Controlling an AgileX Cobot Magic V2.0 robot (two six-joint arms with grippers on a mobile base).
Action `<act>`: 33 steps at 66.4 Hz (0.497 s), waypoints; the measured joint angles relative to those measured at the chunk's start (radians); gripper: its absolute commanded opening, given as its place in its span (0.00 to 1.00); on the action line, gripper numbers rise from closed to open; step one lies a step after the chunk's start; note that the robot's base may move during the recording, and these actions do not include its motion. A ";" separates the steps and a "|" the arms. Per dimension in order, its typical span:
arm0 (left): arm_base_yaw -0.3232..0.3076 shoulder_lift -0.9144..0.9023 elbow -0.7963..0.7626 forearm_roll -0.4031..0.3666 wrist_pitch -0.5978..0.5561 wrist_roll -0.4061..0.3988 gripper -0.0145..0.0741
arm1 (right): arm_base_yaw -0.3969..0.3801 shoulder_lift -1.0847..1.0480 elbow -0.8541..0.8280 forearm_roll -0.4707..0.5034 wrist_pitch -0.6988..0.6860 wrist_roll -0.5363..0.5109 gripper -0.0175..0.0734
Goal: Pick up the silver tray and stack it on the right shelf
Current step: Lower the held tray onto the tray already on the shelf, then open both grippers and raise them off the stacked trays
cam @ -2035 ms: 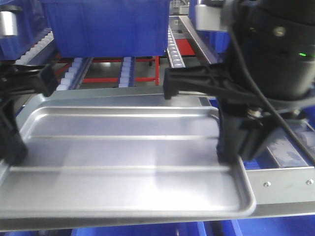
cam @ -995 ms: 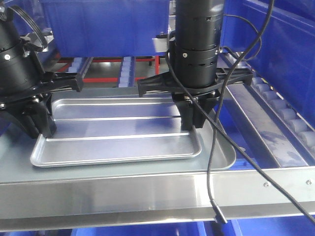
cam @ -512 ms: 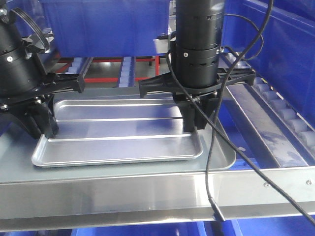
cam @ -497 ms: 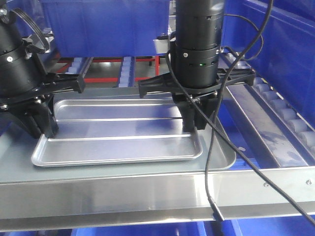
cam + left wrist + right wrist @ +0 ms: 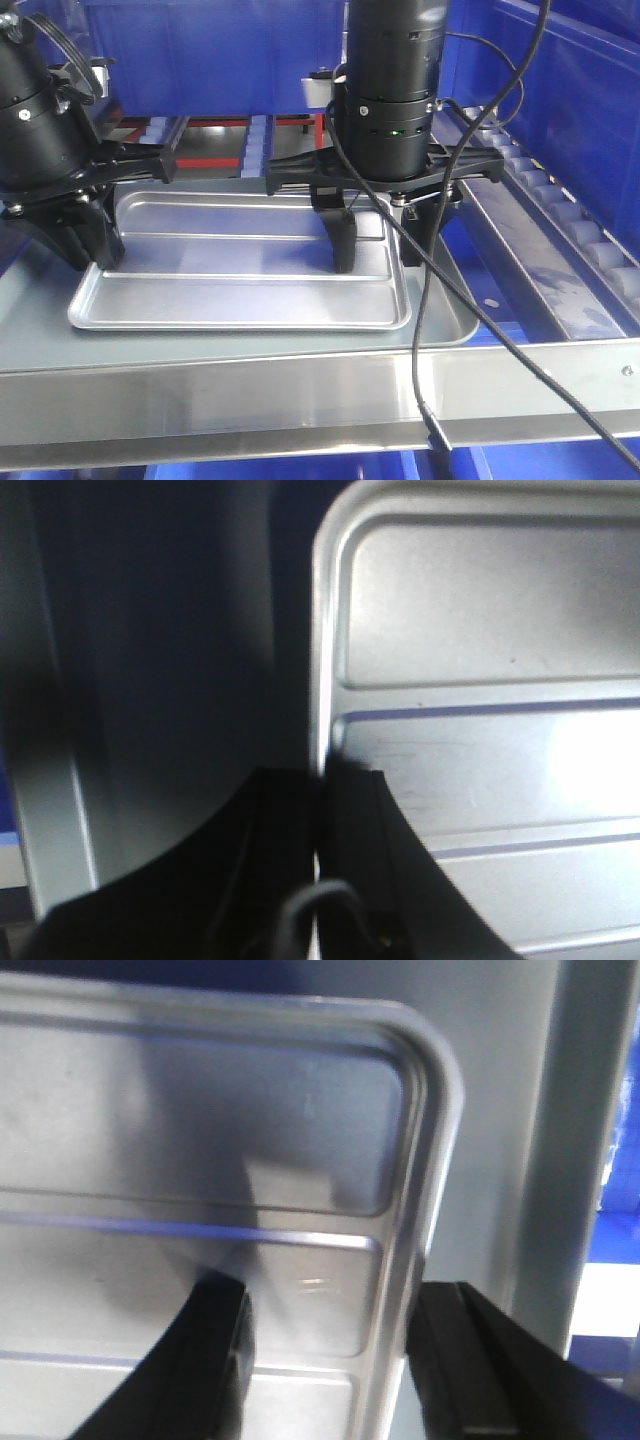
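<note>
A shiny silver tray [image 5: 240, 285] with rounded corners and two lengthwise ridges lies flat inside a larger, duller grey tray [image 5: 450, 322], towards that tray's back. The grey tray rests on the right shelf [image 5: 300, 395], a steel rack whose broad front bar with screws runs across the foreground, with a lane of white rollers [image 5: 580, 235] along its right edge and red frame members visible at the back. Blue bins [image 5: 210, 50] stand behind and to the right.

The left gripper [image 5: 85, 235] stands at the left edge of the silver tray. From the left wrist camera, its two dark fingers [image 5: 355, 850] are pressed together on the tray's left rim, one finger inside the tray and one outside, with the rim pinched between them.

The right gripper [image 5: 378, 235] stands over the tray's right end with its fingers spread apart. One finger [image 5: 343, 240] points down inside the tray near the right rim, and the other hangs just outside that rim, over the grey tray. The right wrist camera shows the rim passing between the two fingers with a clear gap only on the inner side. A black cable [image 5: 470, 310] droops from the right arm across the front bar.
</note>
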 measured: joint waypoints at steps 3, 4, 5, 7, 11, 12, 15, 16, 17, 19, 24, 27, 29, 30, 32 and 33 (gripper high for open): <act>0.000 0.000 0.000 -0.009 0.006 0.001 0.43 | 0.000 0.000 -0.002 0.002 -0.003 0.000 0.69; 0.000 0.000 0.000 -0.011 0.006 0.001 0.46 | 0.000 0.000 -0.002 0.002 -0.006 0.000 0.69; 0.000 0.000 0.000 -0.014 0.008 0.001 0.49 | 0.000 0.000 -0.002 0.004 -0.008 0.000 0.69; 0.000 0.000 0.000 -0.020 0.008 0.001 0.53 | 0.002 0.000 -0.004 0.008 -0.011 0.000 0.69; 0.000 0.000 0.000 -0.028 0.010 0.001 0.59 | 0.006 0.000 -0.007 0.017 -0.018 0.000 0.69; 0.000 0.000 0.000 -0.030 0.013 0.001 0.59 | 0.006 0.000 -0.007 0.021 -0.019 0.000 0.69; 0.000 0.000 0.000 -0.030 0.022 0.001 0.58 | 0.010 -0.005 -0.007 0.028 -0.024 0.000 0.69; 0.000 0.000 0.000 -0.030 0.024 0.001 0.58 | 0.010 -0.007 -0.008 0.029 -0.023 0.000 0.69; 0.000 0.000 0.000 -0.030 0.024 0.001 0.58 | 0.010 -0.009 -0.008 0.030 -0.024 0.000 0.69; 0.000 0.000 0.000 -0.028 0.028 0.001 0.58 | 0.010 -0.012 -0.010 0.033 -0.028 0.000 0.69; 0.004 0.000 0.000 -0.026 0.037 0.001 0.58 | 0.010 -0.021 -0.012 0.037 -0.038 0.000 0.69; 0.009 0.000 0.000 -0.028 0.038 0.002 0.58 | 0.006 -0.026 -0.012 0.039 -0.043 0.000 0.69; 0.013 0.000 0.000 -0.030 0.038 0.002 0.58 | 0.003 -0.027 -0.012 0.041 -0.045 0.000 0.69; 0.016 0.000 0.000 -0.033 0.038 0.002 0.58 | 0.000 -0.027 -0.012 0.043 -0.045 0.000 0.69; 0.018 0.000 -0.001 -0.035 0.039 0.002 0.58 | -0.004 -0.027 -0.012 0.045 -0.047 0.000 0.69; 0.020 0.000 -0.001 -0.037 0.039 0.002 0.58 | -0.005 -0.027 -0.012 0.045 -0.047 0.000 0.69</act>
